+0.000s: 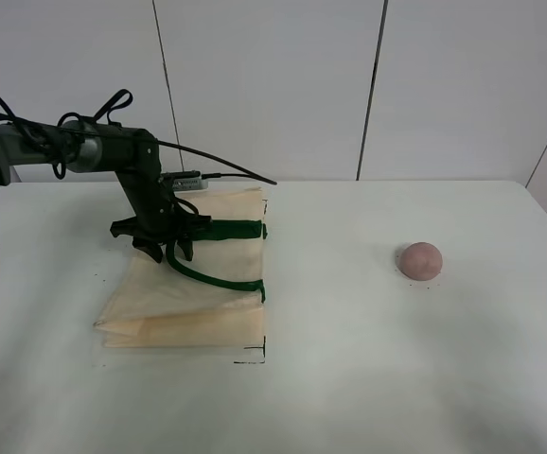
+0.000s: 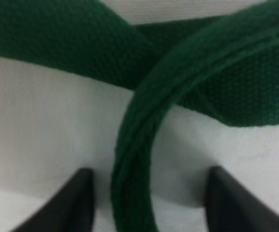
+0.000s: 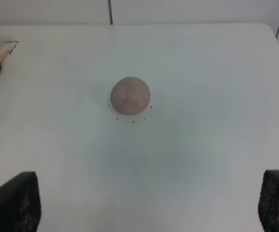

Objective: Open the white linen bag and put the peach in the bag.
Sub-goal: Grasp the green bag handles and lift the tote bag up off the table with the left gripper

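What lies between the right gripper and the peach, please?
Only bare white table, with tiny black dots by the peach, in the right wrist view.

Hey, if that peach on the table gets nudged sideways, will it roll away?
Probably: the peach looks round and sits free on the smooth table, so a sideways push would likely roll it. Its skin looks matte, so it may not be slippery, though a hard squeeze could bruise it.
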Controlling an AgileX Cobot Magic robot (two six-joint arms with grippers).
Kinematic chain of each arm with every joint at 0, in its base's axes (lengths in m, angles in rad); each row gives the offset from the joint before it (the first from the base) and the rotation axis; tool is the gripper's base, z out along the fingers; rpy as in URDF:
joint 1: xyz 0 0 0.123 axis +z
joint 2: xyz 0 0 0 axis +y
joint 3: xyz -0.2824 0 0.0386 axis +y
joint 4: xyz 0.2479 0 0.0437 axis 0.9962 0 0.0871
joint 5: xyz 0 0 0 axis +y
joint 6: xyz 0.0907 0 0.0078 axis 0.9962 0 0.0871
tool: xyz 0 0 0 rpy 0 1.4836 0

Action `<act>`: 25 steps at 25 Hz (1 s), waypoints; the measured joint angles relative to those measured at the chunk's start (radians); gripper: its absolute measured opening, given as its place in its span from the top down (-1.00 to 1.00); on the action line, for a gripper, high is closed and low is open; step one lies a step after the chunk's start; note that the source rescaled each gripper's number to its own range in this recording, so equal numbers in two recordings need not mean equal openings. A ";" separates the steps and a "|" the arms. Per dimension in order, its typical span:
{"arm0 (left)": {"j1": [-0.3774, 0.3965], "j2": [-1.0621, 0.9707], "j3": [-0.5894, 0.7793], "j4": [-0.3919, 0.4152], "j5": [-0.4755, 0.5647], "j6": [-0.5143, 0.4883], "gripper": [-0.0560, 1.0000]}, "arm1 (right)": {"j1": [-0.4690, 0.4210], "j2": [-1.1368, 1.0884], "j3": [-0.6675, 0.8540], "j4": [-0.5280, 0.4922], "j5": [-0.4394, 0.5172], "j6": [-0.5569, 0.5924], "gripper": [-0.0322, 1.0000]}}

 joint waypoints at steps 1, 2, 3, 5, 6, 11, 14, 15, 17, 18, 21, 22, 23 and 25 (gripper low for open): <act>0.000 0.000 -0.001 -0.001 0.000 0.000 -0.40 | 0.000 0.000 0.000 0.000 0.000 0.000 -1.00; 0.000 0.000 -0.002 -0.003 0.001 0.000 -0.21 | 0.000 0.000 0.000 0.000 0.000 0.000 -1.00; -0.001 0.000 -0.003 -0.008 0.001 0.000 0.03 | 0.000 0.000 0.000 0.000 0.000 0.000 -1.00; -0.002 0.001 -0.005 -0.009 0.001 -0.001 0.54 | 0.000 0.000 0.000 0.000 0.000 0.000 -1.00; -0.002 0.001 -0.006 -0.011 0.001 -0.002 0.80 | 0.000 0.000 0.000 0.000 0.000 0.000 -1.00; -0.002 0.005 -0.038 -0.009 0.049 -0.002 0.89 | 0.000 0.000 0.000 0.000 0.000 0.000 -1.00; -0.002 0.022 -0.095 -0.004 0.158 -0.002 0.89 | 0.000 0.000 0.000 0.000 0.000 0.000 -1.00; -0.002 0.025 -0.122 -0.004 0.203 -0.002 0.89 | 0.000 0.000 0.000 0.000 0.000 0.000 -1.00; -0.002 0.029 -0.190 -0.002 0.282 -0.002 0.89 | 0.000 0.000 0.000 0.000 0.000 0.000 -1.00; -0.002 0.030 -0.233 -0.002 0.316 -0.002 0.89 | 0.000 0.000 0.000 0.000 0.000 0.000 -1.00; -0.002 0.030 -0.361 -0.001 0.388 0.011 0.89 | 0.000 0.000 0.000 0.000 0.000 0.000 -1.00; -0.002 0.026 -0.398 -0.001 0.389 0.023 0.89 | 0.000 0.000 0.000 0.000 0.000 0.000 -1.00; -0.002 0.019 -0.425 -0.001 0.389 0.032 0.89 | 0.000 0.000 0.000 0.000 0.000 0.000 -1.00; -0.002 -0.002 -0.458 -0.001 0.390 0.037 0.89 | 0.000 0.000 0.000 0.000 0.000 0.000 -1.00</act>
